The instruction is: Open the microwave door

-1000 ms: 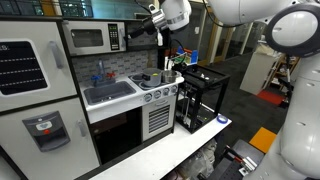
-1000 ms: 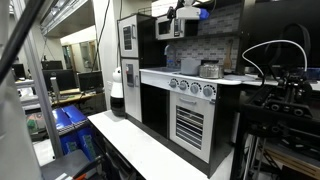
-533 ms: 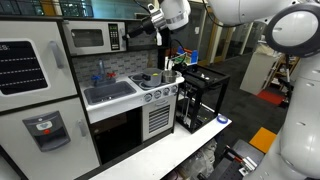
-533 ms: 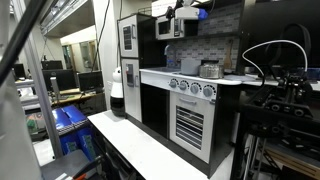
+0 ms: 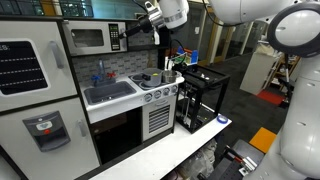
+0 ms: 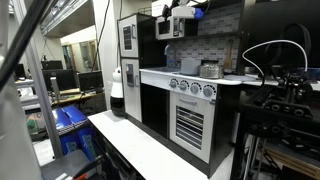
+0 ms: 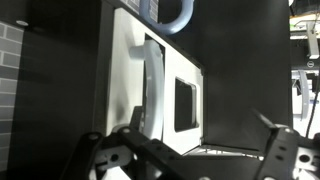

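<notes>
Silver-grey in its frame, with a dark window, the microwave door [image 5: 85,39] lies flush and shut in the upper cabinet of the toy kitchen, above the sink [image 5: 108,93]. The black keypad strip [image 5: 115,37] borders it. The gripper [image 5: 129,32] hangs just beside the keypad end. In the wrist view its fingers [image 7: 108,152] stand wide apart with nothing between them, facing a pale panel with a bar handle [image 7: 152,85].

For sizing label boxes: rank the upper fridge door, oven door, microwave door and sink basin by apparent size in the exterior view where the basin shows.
1. upper fridge door, cut off by the frame edge.
2. oven door.
3. microwave door and sink basin: too alike to rank.
</notes>
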